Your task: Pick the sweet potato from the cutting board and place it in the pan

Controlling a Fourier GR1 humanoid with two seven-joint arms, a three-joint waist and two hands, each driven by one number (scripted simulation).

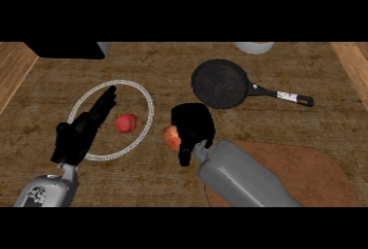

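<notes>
Mid-transfer step. Holding the sweet potato [172,138] in the right hand [193,122], fingers clamped round it, only an orange edge showing at the hand's left. Already off the cutting board [309,170]; hanging below and left of the pan [220,83], near its rim but not over it. Cutting board further down, below and right of the pan, under the right forearm. Pan bare inside, handle out to the right. Next, as a judgement: needs a short carry up and right to over the pan's middle, then lowering past the rim, then spreading the fingers. Should watch rim clearance on the way in. Left hand [84,130] well left of the pan, fingers straight, holding nothing, resting over a ringed plate [149,112] beside a red fruit [126,123]. Not needed here.
</notes>
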